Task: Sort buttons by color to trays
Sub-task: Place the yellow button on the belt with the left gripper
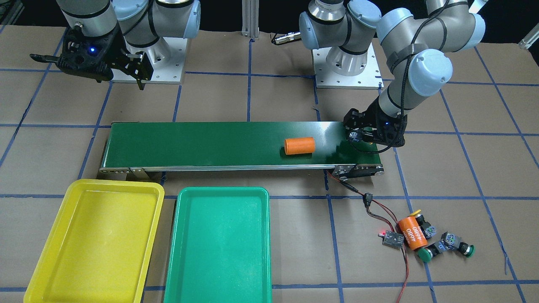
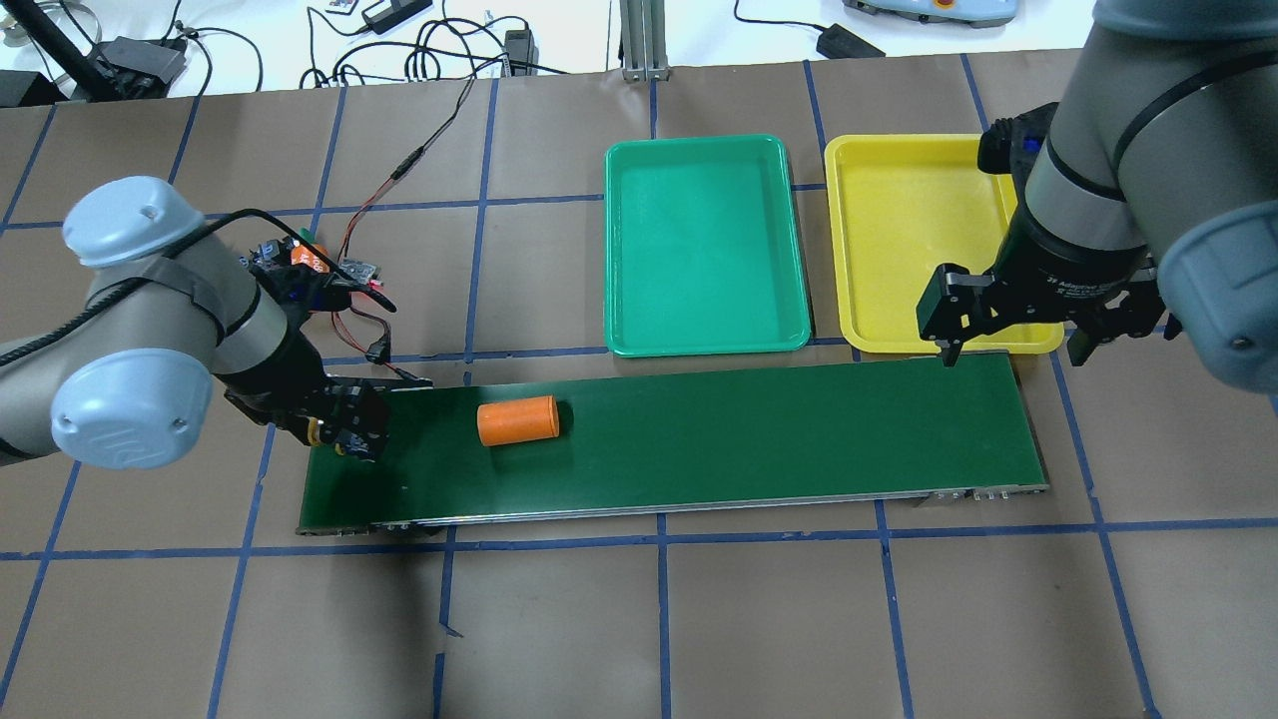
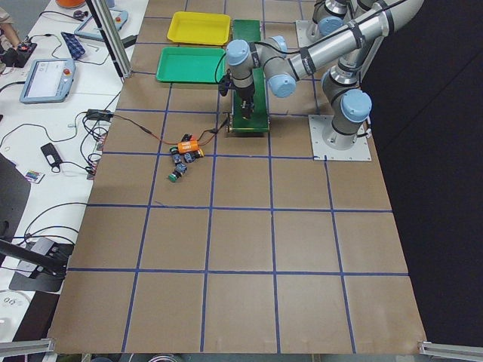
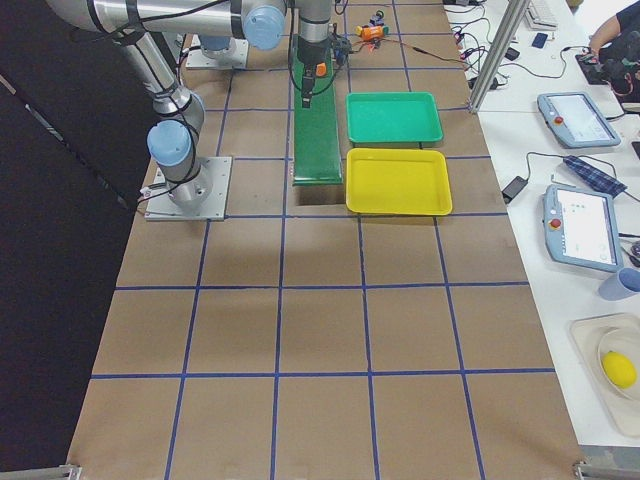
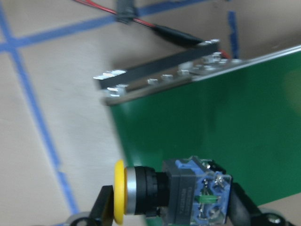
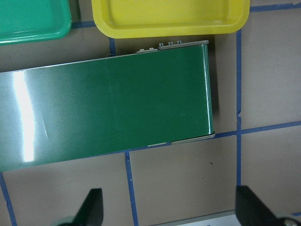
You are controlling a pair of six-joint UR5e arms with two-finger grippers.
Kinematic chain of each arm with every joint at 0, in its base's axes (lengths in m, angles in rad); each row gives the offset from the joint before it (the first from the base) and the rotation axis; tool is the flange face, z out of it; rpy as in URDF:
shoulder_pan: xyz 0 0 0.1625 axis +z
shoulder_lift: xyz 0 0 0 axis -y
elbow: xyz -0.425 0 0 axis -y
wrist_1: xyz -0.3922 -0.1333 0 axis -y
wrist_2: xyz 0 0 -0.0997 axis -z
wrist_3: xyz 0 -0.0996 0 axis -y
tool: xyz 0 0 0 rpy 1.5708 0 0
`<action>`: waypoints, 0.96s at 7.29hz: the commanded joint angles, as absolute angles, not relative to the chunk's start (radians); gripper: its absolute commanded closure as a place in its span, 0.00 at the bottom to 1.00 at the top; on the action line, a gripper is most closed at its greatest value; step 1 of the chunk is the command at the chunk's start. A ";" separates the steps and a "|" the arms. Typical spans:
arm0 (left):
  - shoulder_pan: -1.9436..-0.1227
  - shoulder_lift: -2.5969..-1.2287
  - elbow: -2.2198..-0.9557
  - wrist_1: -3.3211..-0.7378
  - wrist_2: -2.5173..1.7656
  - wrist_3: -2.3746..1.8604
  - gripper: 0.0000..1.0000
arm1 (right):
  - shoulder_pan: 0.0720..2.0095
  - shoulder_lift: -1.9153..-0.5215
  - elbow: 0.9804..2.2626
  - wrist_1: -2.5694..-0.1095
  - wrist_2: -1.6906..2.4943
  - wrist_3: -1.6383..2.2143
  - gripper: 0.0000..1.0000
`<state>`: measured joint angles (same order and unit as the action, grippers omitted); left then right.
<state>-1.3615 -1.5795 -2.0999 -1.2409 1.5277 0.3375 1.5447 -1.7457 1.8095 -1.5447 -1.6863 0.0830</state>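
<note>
My left gripper (image 5: 171, 207) is shut on a yellow-capped button (image 5: 169, 195), held sideways just above the end of the dark-green belt (image 5: 225, 122); the same gripper (image 2: 344, 429) shows in the overhead view. Three more buttons lie on the table beyond that belt end: one yellow-capped (image 1: 423, 222) and two green-capped (image 1: 433, 251), (image 1: 460, 246). The yellow tray (image 1: 97, 240) and the green tray (image 1: 219, 244) sit side by side, both empty. My right gripper (image 2: 1008, 345) hangs open over the belt's other end, near the yellow tray (image 2: 919, 240).
An orange cylinder (image 1: 299, 145) lies on the conveyor belt (image 1: 210, 143). A second orange cylinder (image 1: 410, 232) and a small circuit board (image 1: 393, 240) with red wires sit among the loose buttons. Both robot bases stand behind the belt.
</note>
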 commanded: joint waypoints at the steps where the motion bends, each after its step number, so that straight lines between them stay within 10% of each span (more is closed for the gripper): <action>1: -1.388 -1.611 -2.095 -1.226 1.491 0.207 0.20 | 1.545 -1.743 1.815 -1.543 -1.686 0.086 0.00; 3: -1.385 -1.603 -2.056 -1.215 1.486 0.150 0.00 | 1.545 -1.744 1.815 -1.543 -1.686 0.078 0.00; 7: -1.361 -1.766 -1.684 -1.353 1.500 0.249 0.00 | 1.545 -1.744 1.816 -1.537 -1.686 0.089 0.00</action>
<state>-1.3722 -1.6727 -1.8052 -1.3471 1.4972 0.1943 1.5447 -1.7435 1.8160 -1.5388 -1.6859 0.0861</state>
